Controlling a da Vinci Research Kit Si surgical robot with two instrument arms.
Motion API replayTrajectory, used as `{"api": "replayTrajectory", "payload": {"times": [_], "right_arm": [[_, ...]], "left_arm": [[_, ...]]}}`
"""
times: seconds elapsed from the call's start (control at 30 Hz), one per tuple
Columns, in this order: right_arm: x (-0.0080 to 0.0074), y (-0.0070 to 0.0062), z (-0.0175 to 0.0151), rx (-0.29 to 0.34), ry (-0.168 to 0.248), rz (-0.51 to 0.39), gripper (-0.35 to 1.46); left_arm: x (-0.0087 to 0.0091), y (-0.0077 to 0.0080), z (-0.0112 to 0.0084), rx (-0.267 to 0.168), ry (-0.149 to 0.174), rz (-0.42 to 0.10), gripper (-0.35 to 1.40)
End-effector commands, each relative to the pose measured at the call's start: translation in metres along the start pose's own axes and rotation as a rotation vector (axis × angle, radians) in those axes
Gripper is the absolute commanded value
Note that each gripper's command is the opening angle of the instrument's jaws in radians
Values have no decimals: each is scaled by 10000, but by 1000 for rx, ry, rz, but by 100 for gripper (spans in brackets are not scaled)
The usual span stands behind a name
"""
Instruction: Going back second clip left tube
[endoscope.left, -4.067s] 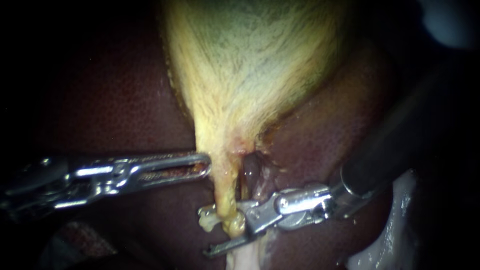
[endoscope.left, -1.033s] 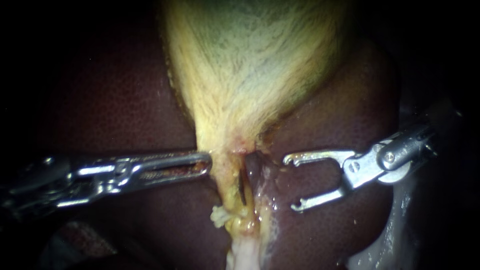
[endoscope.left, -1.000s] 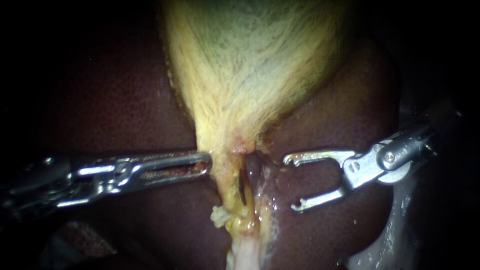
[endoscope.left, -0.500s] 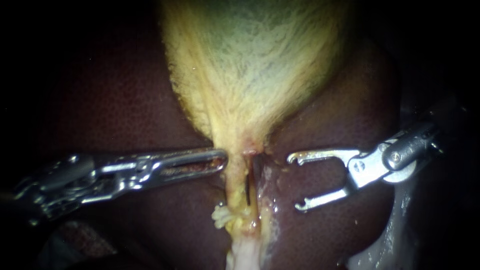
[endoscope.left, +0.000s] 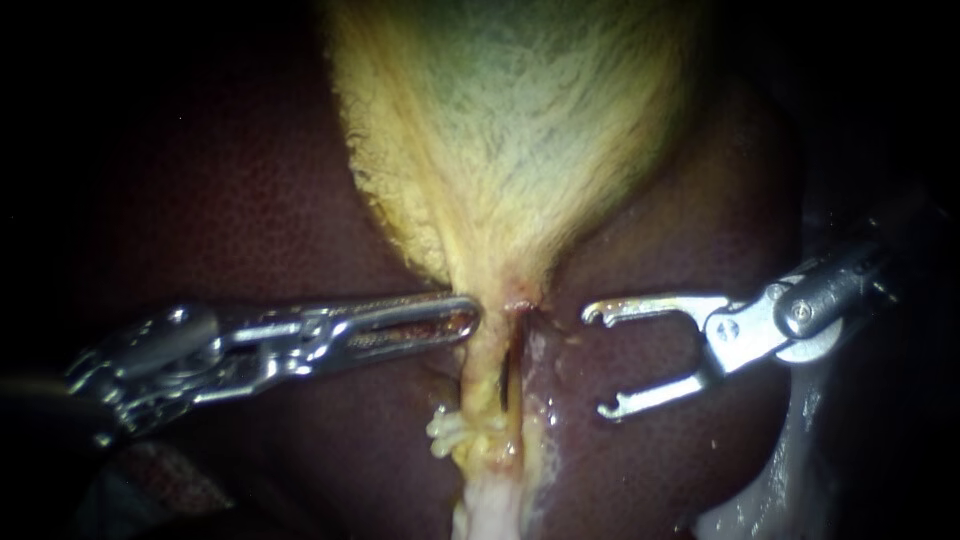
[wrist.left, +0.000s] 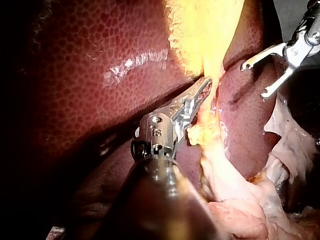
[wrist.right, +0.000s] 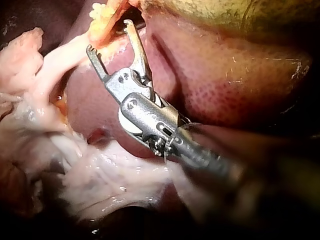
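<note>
Rightward, right instrument (endoscope.left: 598, 361) jaws gape wide, empty, over liver (endoscope.left: 680, 200) near the tube (endoscope.left: 482, 372); left instrument (endoscope.left: 466, 319) jaws pinch the gallbladder (endoscope.left: 510, 120) neck.

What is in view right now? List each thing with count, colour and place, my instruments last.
liver: one, dark red-brown, on both sides of the gallbladder.
gallbladder: one, yellow with a green-grey centre, narrowing downward in the middle of the endoscope view.
tube: one yellow strand running down from the gallbladder's narrow end, with a dark slit beside it; I cannot make out a clip.
pale tissue: whitish-pink, beyond the liver's edge, below the right instrument.
left instrument: one, silver, jaws together, tip against the top of the tube.
right instrument: one, silver, jaws open and empty, over the liver, clear of the tube.
</note>
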Motion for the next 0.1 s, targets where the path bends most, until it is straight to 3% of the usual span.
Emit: {"api": "replayTrajectory", "payload": {"times": [0.03, 0.1], "right_arm": [[0, 0, 0, 0, 0, 0, 60], [1, -1, 0, 0, 0, 0, 60]], "left_arm": [[0, 0, 0, 0, -1, -2, -35], [0, 0, 0, 3, 1, -2, -35]]}}
